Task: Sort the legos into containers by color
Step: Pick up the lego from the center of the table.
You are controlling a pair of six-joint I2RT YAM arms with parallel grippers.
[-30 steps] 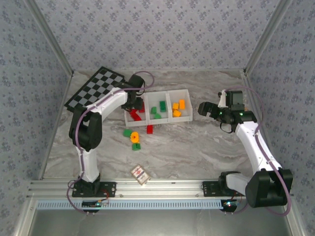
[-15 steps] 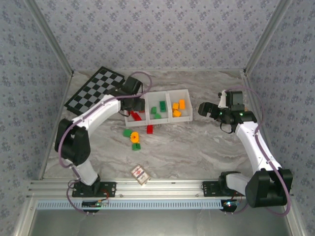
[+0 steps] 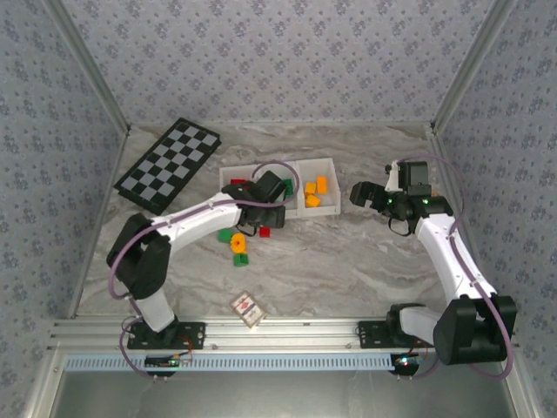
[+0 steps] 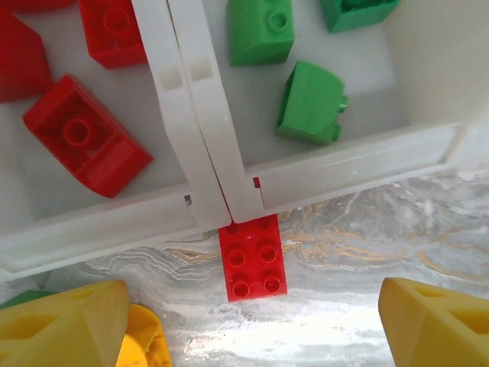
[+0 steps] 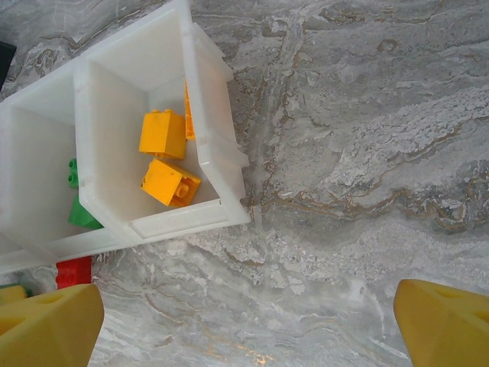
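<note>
Holding the left fingers (image 4: 61,325) wide apart and empty, flanking a red lego (image 4: 252,260) lying on the table (image 4: 367,252) just ahead. Touching the tray (image 4: 359,164) at the junction of the red and green compartments, pointing its long axis away from that wall, offering its narrow width. Spreading the right fingers (image 5: 46,329) open too, well apart past the orange-yellow compartment. Judging the left arm nearer. Catching loose green and yellow legos (image 3: 238,246) in the top view, the wall contact in the left wrist view.

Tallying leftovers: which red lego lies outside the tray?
The flat red lego on the table, against the tray wall; other reds sit inside.
</note>
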